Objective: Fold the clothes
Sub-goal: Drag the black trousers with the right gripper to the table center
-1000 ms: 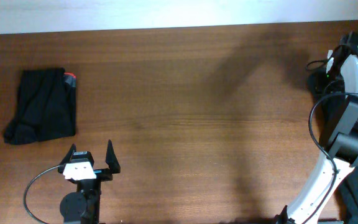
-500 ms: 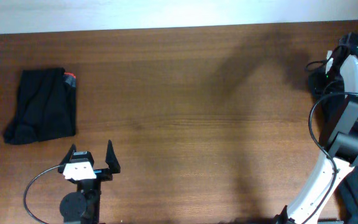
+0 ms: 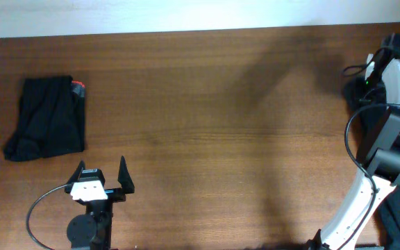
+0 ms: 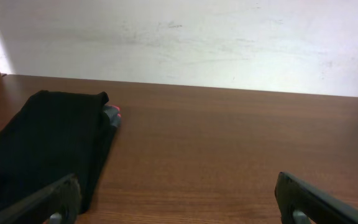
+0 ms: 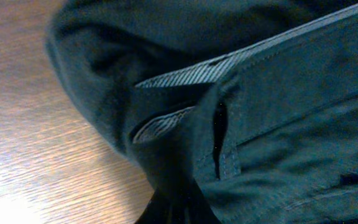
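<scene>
Fetching step, I judged: one folded garment lay at the left of the surface, near the open, empty left gripper. The right gripper hung close over the shorts at the right edge, but I could not tell its grip. Next, they needed spreading mid-surface.

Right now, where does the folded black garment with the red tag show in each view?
Overhead: folded black garment at far left of the table.
Left wrist: lower left, red tag at its far corner.
Right wrist: not in it; another dark garment fills most of it.
Shared landmark: the table's brown wood.
</scene>
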Available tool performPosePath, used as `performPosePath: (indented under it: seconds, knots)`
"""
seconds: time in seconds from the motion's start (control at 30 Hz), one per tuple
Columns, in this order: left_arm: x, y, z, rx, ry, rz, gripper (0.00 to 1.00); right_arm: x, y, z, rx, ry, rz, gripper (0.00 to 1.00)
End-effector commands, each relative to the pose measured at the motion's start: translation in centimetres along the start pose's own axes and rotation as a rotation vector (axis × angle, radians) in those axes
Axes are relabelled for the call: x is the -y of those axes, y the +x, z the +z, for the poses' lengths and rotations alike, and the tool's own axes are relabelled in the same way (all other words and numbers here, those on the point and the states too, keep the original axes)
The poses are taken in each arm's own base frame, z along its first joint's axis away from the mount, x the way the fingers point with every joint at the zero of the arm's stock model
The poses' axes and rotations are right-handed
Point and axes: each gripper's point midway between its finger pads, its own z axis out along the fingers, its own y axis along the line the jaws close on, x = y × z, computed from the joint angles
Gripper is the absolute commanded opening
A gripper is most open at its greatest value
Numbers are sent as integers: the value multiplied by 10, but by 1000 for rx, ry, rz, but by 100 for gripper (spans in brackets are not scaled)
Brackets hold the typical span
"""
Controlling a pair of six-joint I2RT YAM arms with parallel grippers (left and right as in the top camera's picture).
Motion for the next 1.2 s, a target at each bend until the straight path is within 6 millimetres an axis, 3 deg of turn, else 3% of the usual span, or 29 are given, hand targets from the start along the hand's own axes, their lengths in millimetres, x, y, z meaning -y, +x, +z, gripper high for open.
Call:
performPosePath:
  seconds: [0.0,0.13,0.27,0.47,0.67,0.8,1.0,1.17]
  knots:
    - [0,1,0,4,-2,-2,99,-1,-25,-45,111,-56,41,4]
    - [0,1,0,4,-2,-2,99,-17,-34,-89,162,-117,14,4]
    - [0,1,0,4,-2,-2,99,-62,-39,-124,192,-261,-6,4]
    - [0,1,0,4,-2,-2,99,-182,-28,-159,175,-537,-160,4]
    - [0,1,0,4,-2,-2,99,-301,-4,-192,190,-608,-342,4]
    - [0,1,0,4,-2,-2,99,-388,25,-219,227,-666,-459,4]
    - [0,1,0,4,-2,-2,99,-507,96,-254,299,-747,-708,4]
    - [0,1,0,4,-2,-2,100,-566,154,-266,334,-757,-853,5]
